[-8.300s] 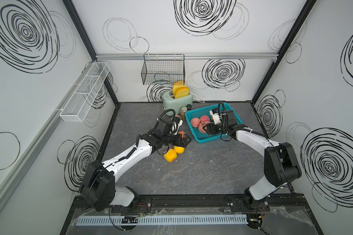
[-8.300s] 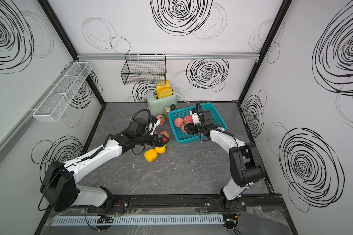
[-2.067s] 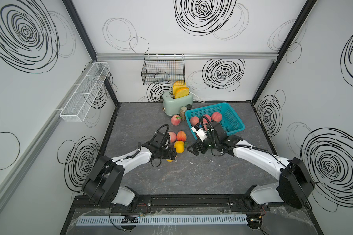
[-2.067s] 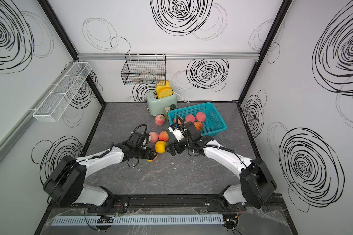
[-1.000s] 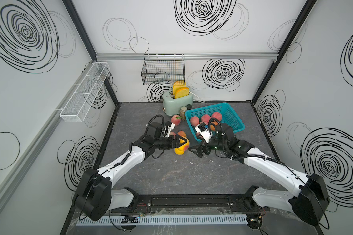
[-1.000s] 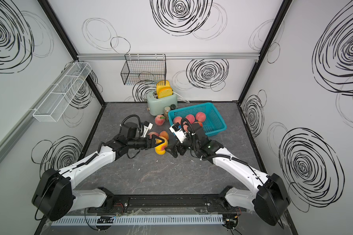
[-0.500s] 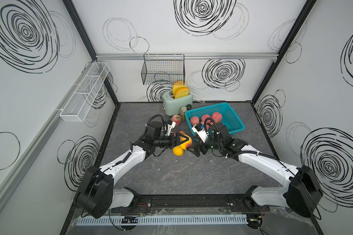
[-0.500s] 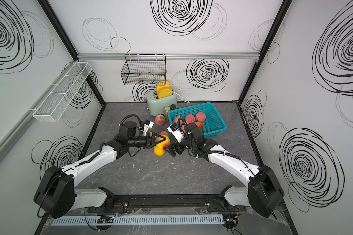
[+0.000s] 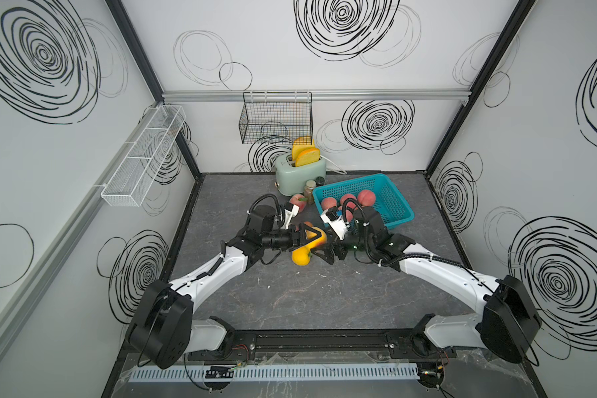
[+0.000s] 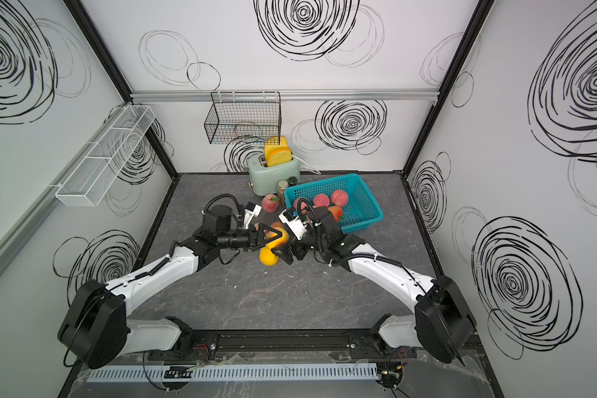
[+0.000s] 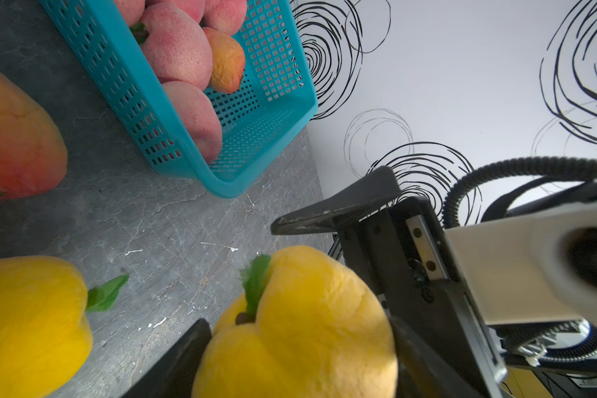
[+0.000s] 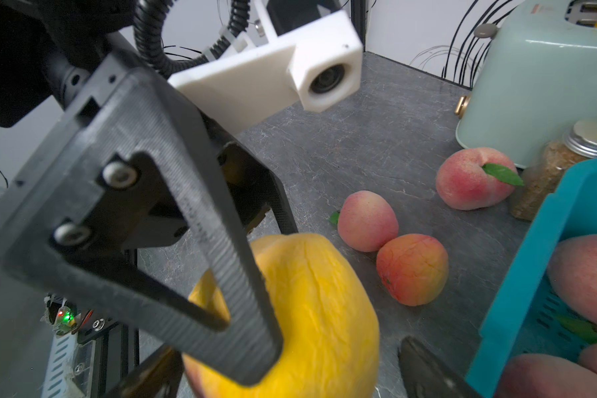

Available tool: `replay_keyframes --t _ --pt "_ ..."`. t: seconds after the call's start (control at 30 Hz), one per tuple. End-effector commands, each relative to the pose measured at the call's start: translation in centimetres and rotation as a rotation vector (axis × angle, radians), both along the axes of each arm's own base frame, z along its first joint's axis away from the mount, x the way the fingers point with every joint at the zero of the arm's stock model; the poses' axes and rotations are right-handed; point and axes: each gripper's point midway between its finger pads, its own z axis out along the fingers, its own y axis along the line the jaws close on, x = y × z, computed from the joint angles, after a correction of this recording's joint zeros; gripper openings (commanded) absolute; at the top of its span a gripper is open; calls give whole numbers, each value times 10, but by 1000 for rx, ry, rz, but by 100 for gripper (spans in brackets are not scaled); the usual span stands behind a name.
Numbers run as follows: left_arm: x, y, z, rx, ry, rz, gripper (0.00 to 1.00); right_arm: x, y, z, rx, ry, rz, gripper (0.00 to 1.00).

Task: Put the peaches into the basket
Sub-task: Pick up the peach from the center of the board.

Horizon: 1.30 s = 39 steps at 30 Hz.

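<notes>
Clamping the left gripper (image 9: 315, 237) on a yellow peach (image 11: 300, 327), raised off the table (image 9: 290, 303) near the teal basket (image 9: 393, 203). Holding the right gripper (image 9: 328, 253) spread wide just beside, gripping nothing. Leaving a second yellow peach (image 9: 300, 258) on the table below, with pink peaches (image 9: 366, 197) inside the basket.

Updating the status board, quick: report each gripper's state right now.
Left gripper: closed on the round yellow toy peach.
Right gripper: open, holding nothing.
</notes>
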Motion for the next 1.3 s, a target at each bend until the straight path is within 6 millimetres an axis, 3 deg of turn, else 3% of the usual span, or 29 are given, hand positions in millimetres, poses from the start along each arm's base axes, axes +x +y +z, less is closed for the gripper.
replay_keyframes --t 0.0,0.43,0.6,0.87,1.13,1.27 --pt "-6 -9 8 -45 -17 -42 78 3 9 18 42 -48 25 100" --pt "-10 -16 13 -66 -20 -63 78 1 12 16 42 -39 51 90" --pt "-9 -17 16 -71 -23 -64 78 1 12 15 43 -39 52 77" --pt "-8 -18 17 -74 -25 -63 78 2 11 17 40 -47 42 68" --pt "-6 -15 19 -59 -43 -60 97 11 1 16 22 -54 2 68" --pt "0 -8 15 -27 -53 -32 99 25 -14 14 -4 -51 -53 68"
